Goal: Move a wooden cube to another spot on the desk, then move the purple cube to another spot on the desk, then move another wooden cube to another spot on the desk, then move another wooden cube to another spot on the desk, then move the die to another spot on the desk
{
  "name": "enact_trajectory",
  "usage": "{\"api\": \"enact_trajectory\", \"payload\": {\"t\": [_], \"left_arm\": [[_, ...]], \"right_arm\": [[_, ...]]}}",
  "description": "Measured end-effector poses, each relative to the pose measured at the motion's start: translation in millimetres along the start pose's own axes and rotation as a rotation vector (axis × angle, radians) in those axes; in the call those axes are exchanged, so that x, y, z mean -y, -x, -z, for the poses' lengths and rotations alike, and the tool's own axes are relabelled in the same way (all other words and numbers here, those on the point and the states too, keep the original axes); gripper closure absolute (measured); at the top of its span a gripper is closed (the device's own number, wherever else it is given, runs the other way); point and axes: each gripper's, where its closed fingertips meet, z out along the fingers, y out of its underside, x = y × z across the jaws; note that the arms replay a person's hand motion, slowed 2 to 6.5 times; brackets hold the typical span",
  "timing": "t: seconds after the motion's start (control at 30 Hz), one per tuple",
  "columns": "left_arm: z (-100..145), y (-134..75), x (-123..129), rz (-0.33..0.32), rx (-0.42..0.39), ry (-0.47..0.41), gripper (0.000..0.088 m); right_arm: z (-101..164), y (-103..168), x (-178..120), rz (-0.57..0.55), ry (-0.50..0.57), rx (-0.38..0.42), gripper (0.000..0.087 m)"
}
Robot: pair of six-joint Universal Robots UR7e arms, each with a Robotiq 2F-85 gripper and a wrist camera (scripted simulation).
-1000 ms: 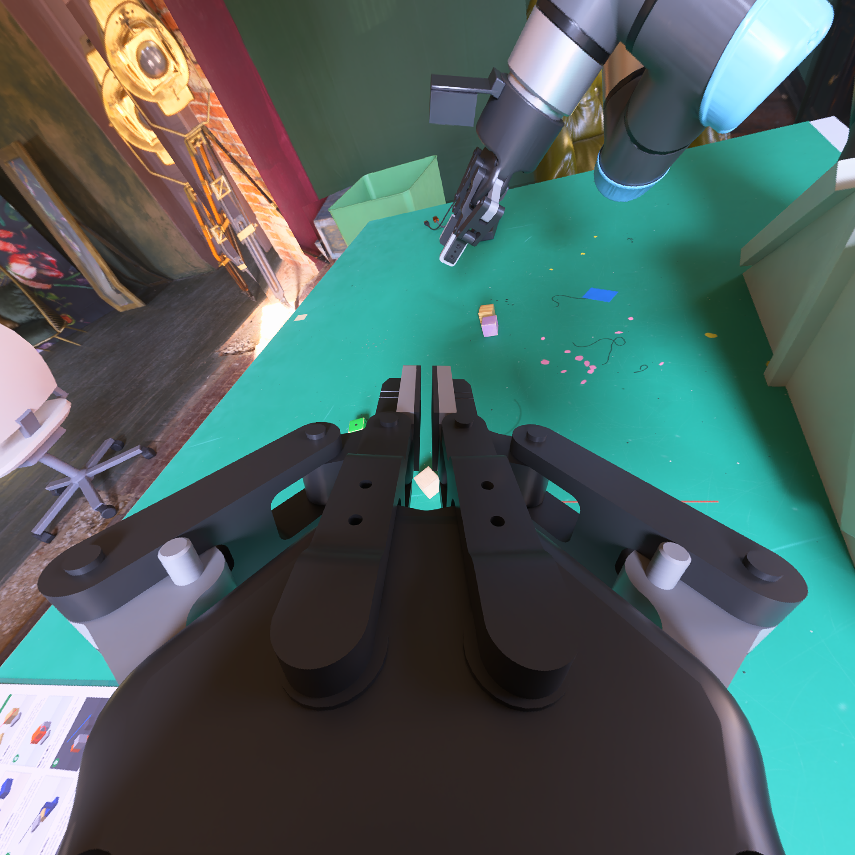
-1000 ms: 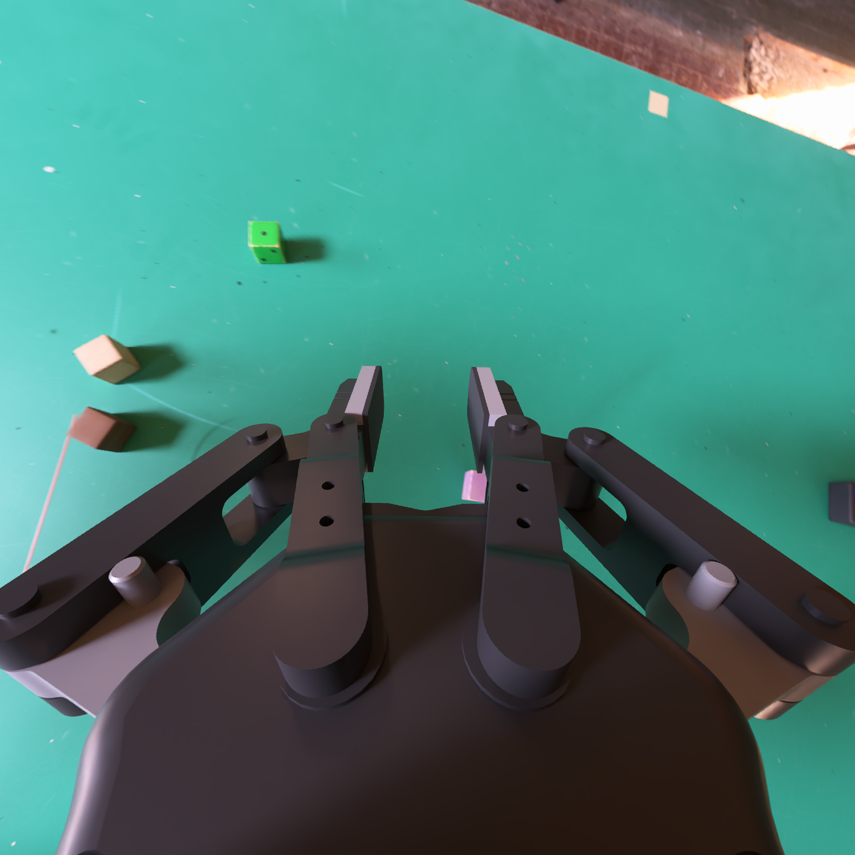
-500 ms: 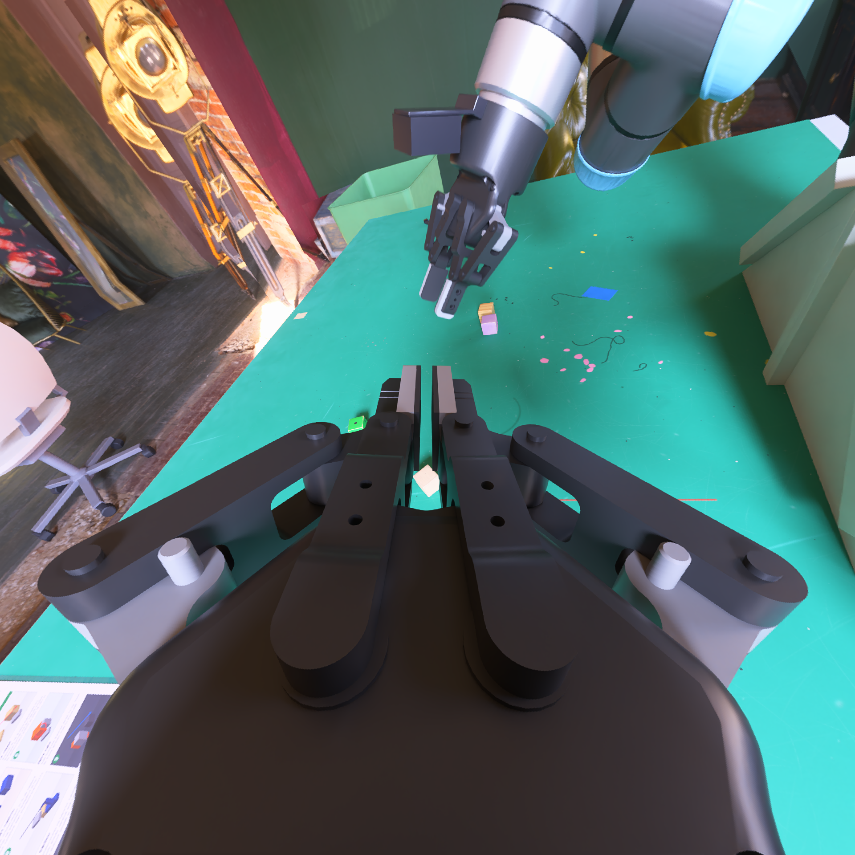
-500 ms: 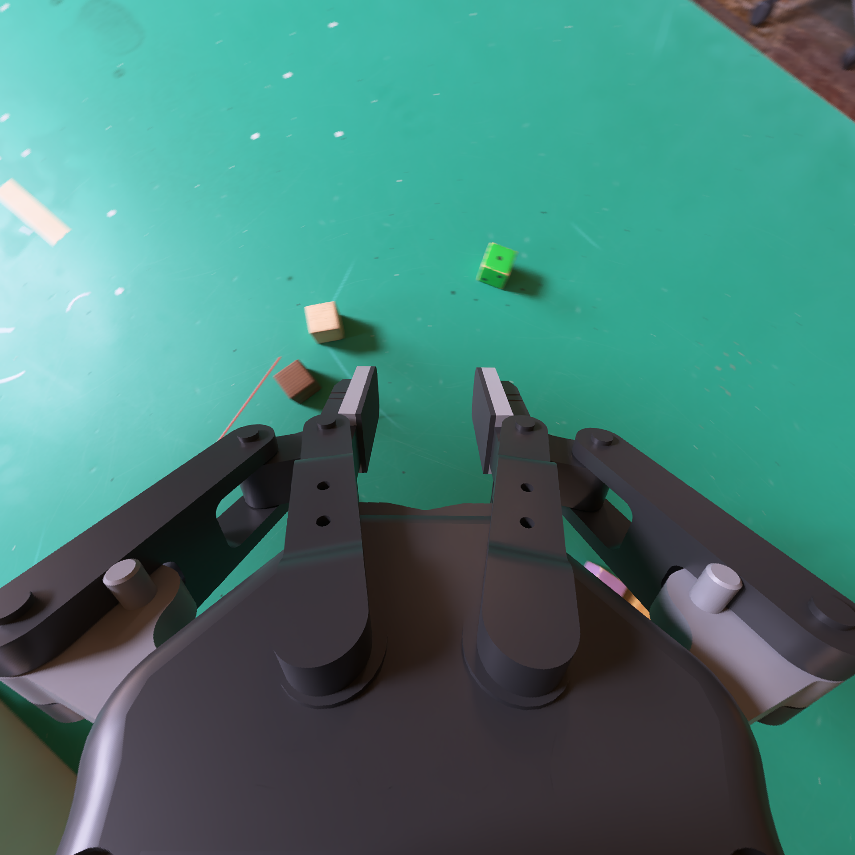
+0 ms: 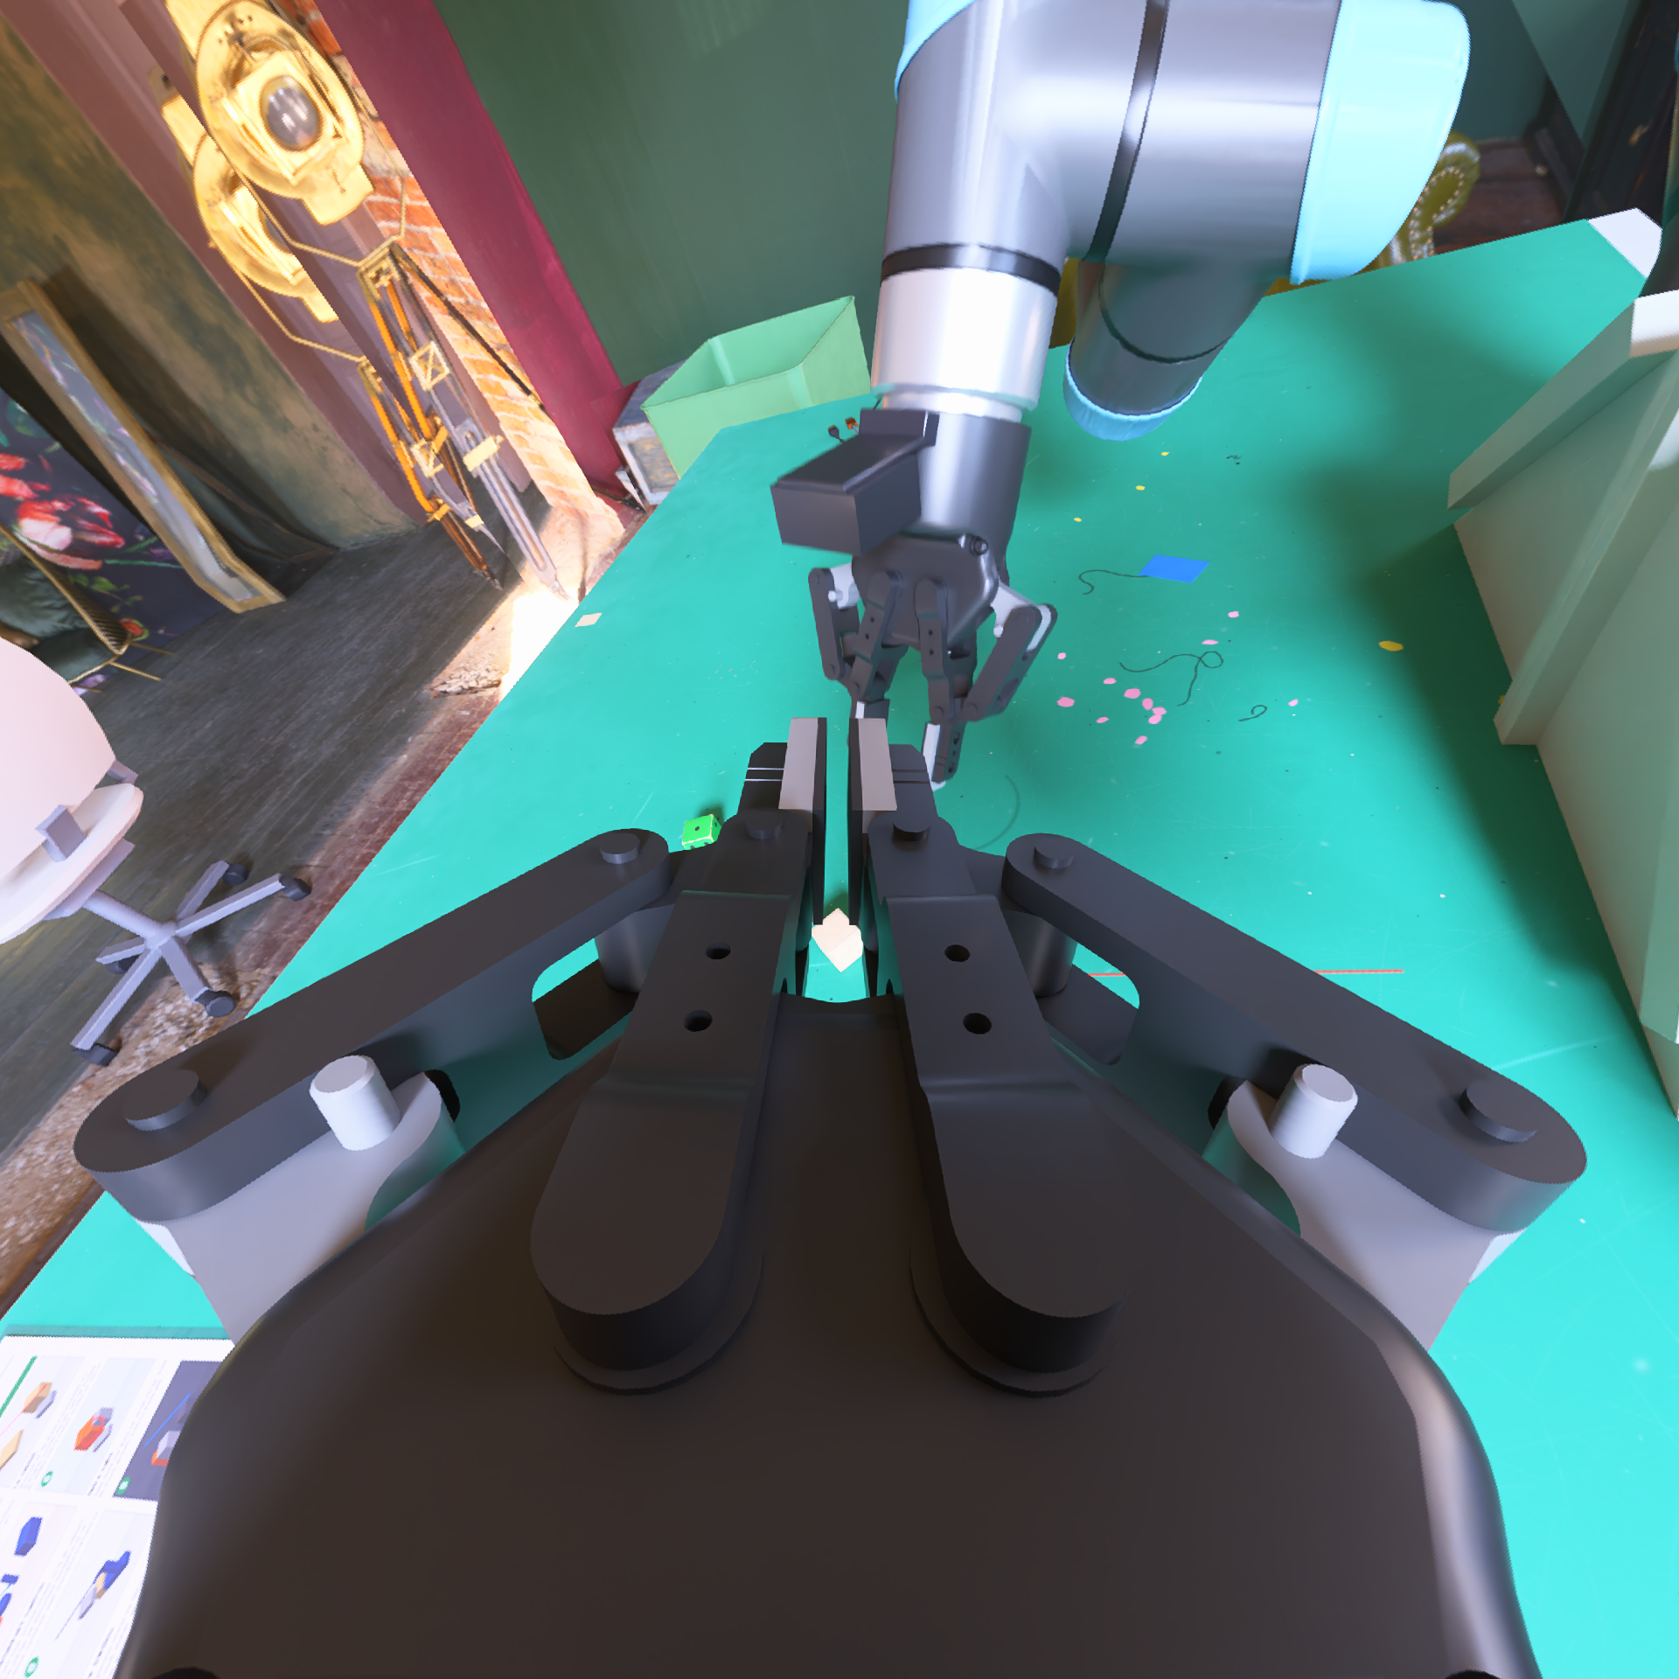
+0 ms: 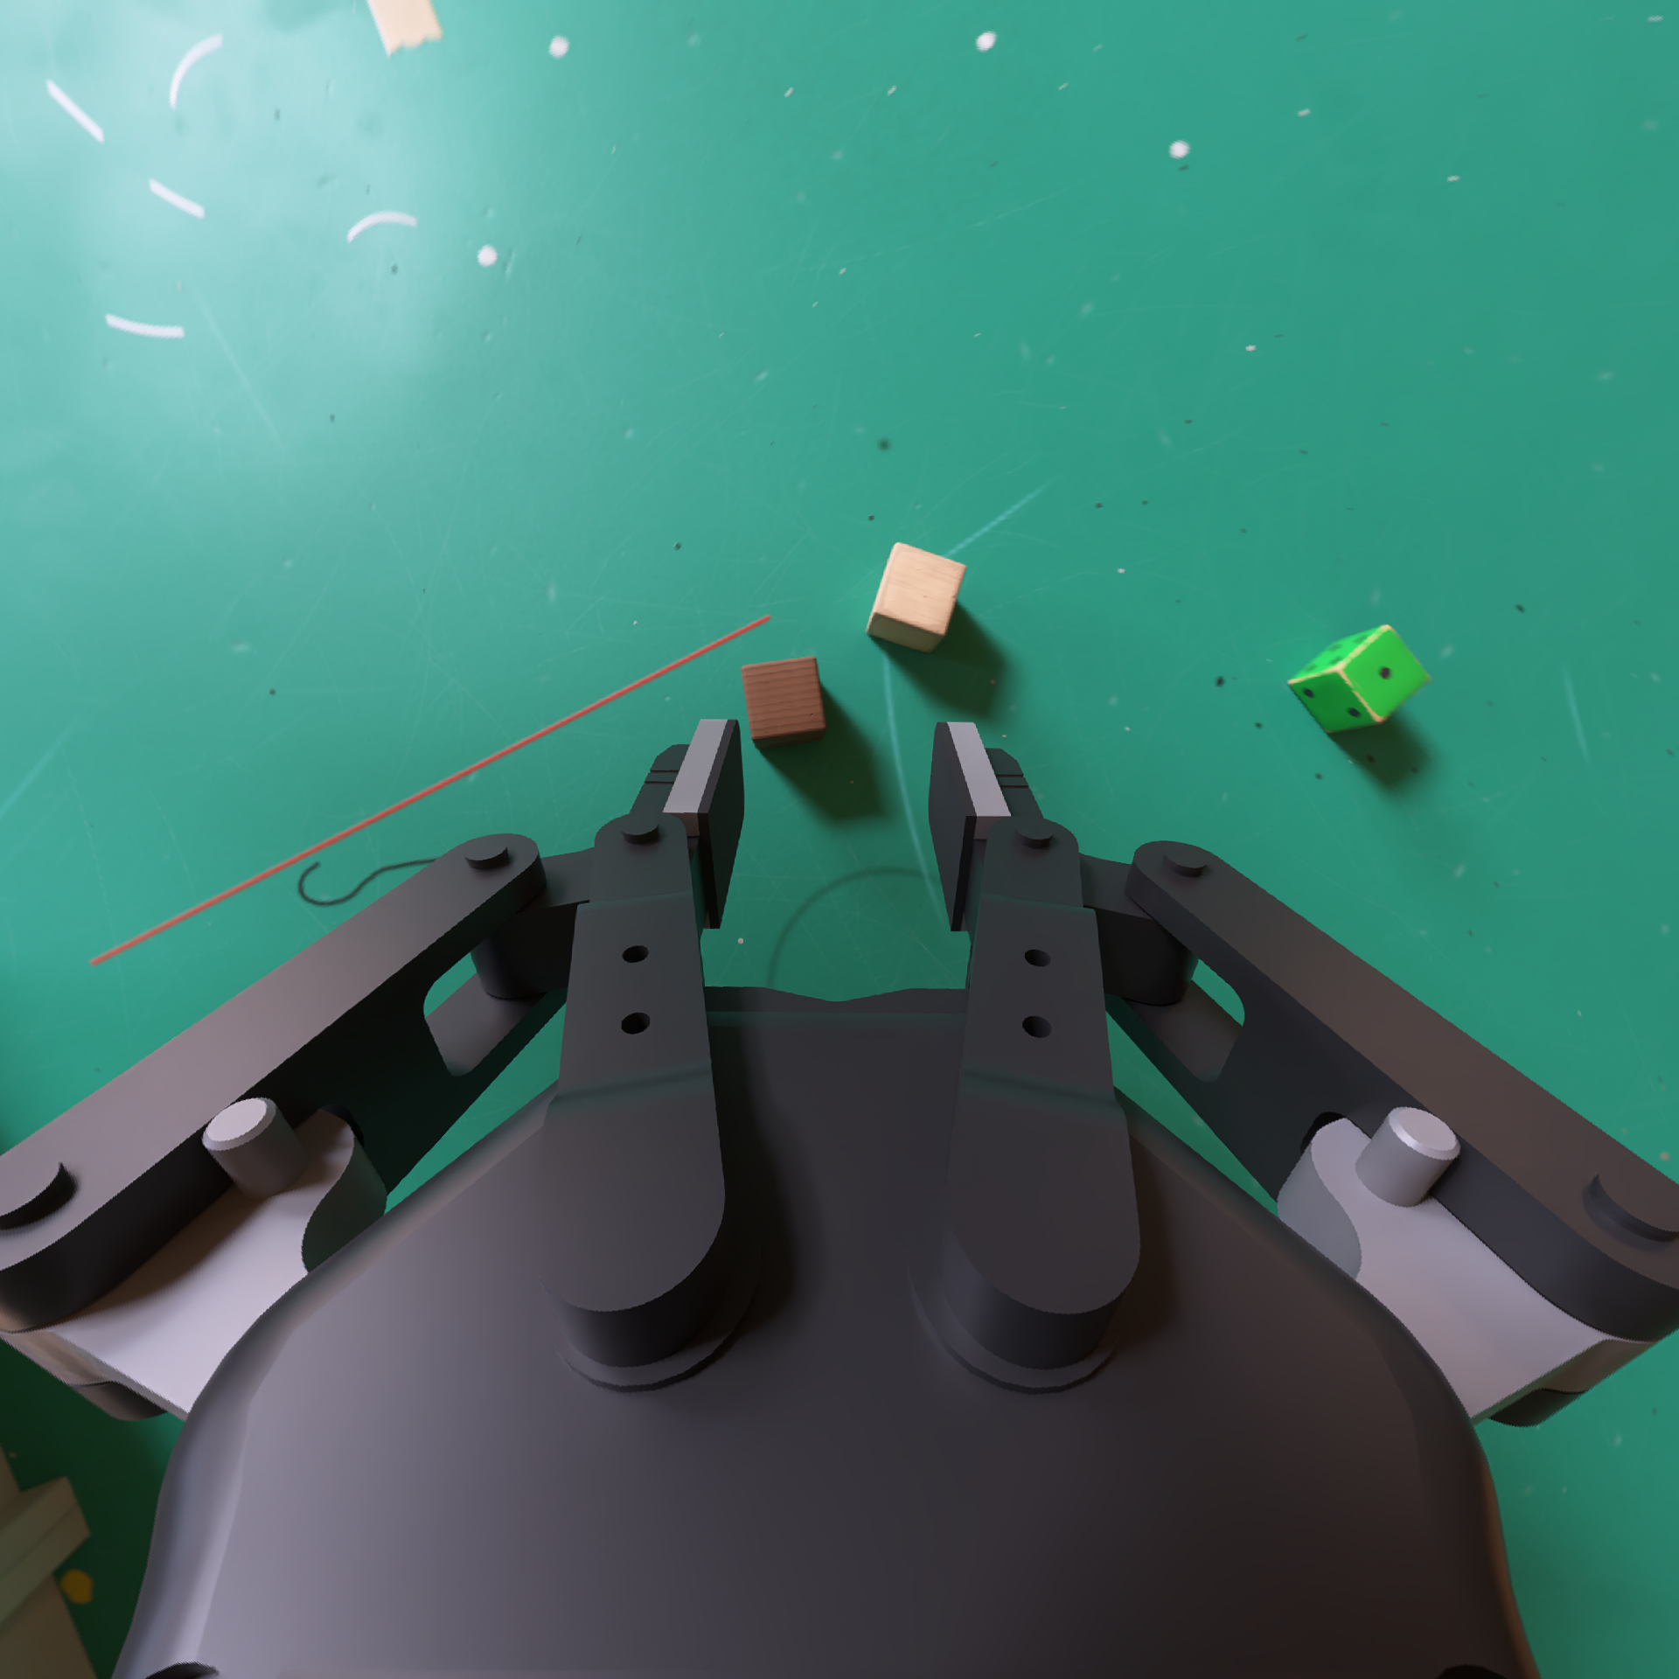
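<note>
- Right gripper (image 6: 836,790) hangs above the green desk (image 6: 1090,300), jaws parted and empty.
- A dark wooden cube (image 6: 783,700) lies just past its left fingertip at 11 o'clock; a pale wooden cube (image 6: 915,597) at 12; the green die (image 6: 1358,677) at 2.
- Left gripper (image 5: 838,763) is nearly closed, holding nothing; its fingers half hide a pale cube (image 5: 837,940) on the desk below.
- The purple cube shows in neither view.
</note>
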Motion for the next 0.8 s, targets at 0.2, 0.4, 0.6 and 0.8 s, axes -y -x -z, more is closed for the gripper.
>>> {"api": "enact_trajectory", "payload": {"t": [0.2,0.4,0.6,0.8], "left_arm": [[1.5,-1.6,0.6,-0.008,-0.004,-0.001,0.0835],[3.3,-2.2,1.4,-0.014,-0.003,-0.004,0.0835],[5.4,-2.1,2.6,-0.016,-0.001,-0.011,0.0836],[7.4,-1.8,3.9,-0.015,-0.001,-0.020,0.0836]], "right_arm": [[-29.0,11.4,-10.4,0.091,0.066,0.040,0.0498],[-52.4,17.7,-18.3,0.132,0.111,0.060,0.0498],[-68.9,18.3,-22.4,0.158,0.128,0.061,0.0502],[-79.4,16.6,-22.8,0.167,0.120,0.057,0.0509]]}}
